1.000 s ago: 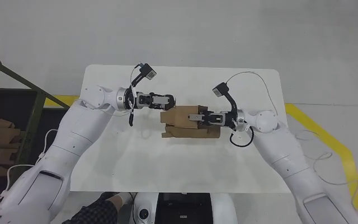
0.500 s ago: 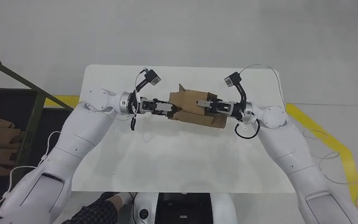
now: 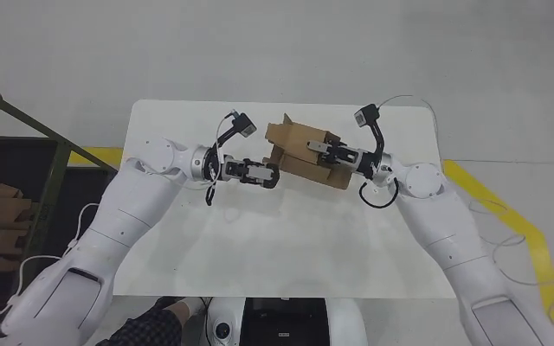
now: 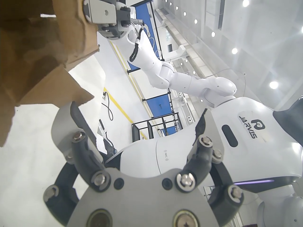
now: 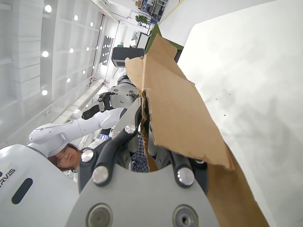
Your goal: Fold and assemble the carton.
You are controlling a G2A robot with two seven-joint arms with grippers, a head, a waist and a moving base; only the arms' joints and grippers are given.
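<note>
Between the fingers of the right end effector (image 5: pixel 144 116), a wall of the carton (image 3: pixel 299 149) is clamped, and the carton is held tilted over the far half of the counter (image 3: pixel 260 251). The left end effector (image 4: pixel 138 109) is spread apart just beside its lower corner. The cardboard is judged light, stiff yet easily creased, and best gripped at a panel edge.

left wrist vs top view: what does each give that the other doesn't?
Left wrist view: the left gripper from close, fingers spread with nothing between them, and a carton flap corner right by one fingertip. Top view: the white table as a whole, with the carton held skewed above its far half. Both: the right gripper clamped on the carton's edge.
</note>
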